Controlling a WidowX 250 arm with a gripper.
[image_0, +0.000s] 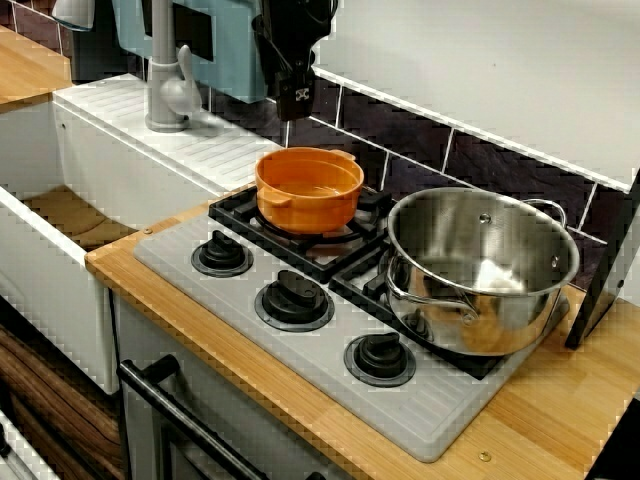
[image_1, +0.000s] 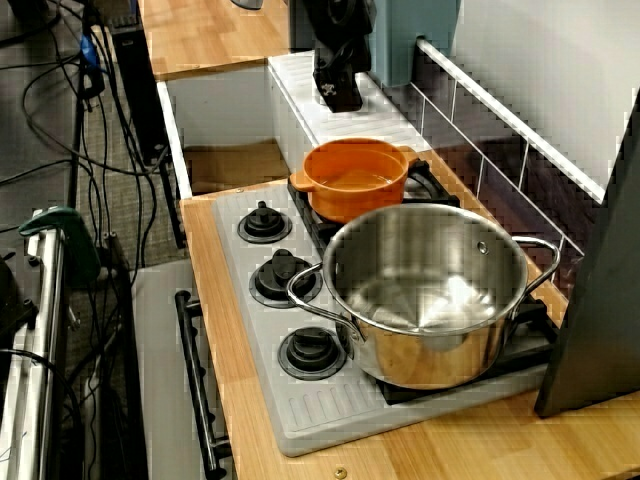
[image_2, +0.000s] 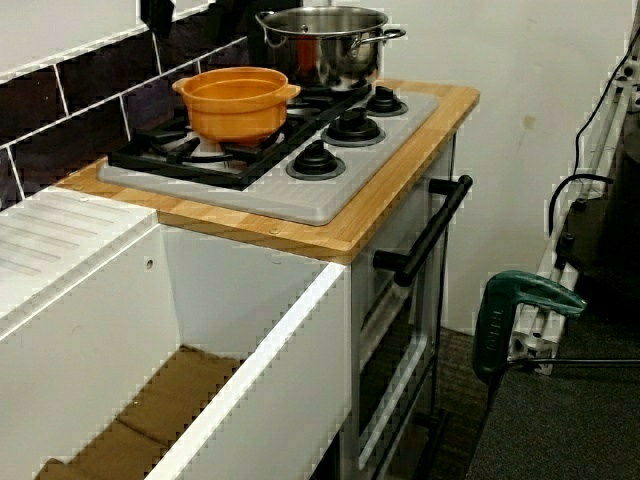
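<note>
Gripper (image_0: 297, 108): black, hanging over the back edge of the counter, above and just behind the orange pot, not touching it; too dark in every view to tell whether the fingers stand apart or together.
Orange pot (image_0: 310, 188): upright, lidless, with 2 small side handles, sitting on the black grate (image_0: 240, 208) at the end of the hob nearest the sink.
Steel pot (image_0: 480, 265): larger, lidless, on the same grate at the far end from the sink; a small gap to the orange pot in the view facing the stove.
Knobs (image_0: 294, 297): 3 black dials in a row along the front of the grey hob (image_0: 430, 420).
Surroundings: wooden counter (image_0: 560, 400), white ribbed drainboard (image_0: 210, 140), grey faucet (image_0: 168, 85), white sink (image_2: 250, 360).
</note>
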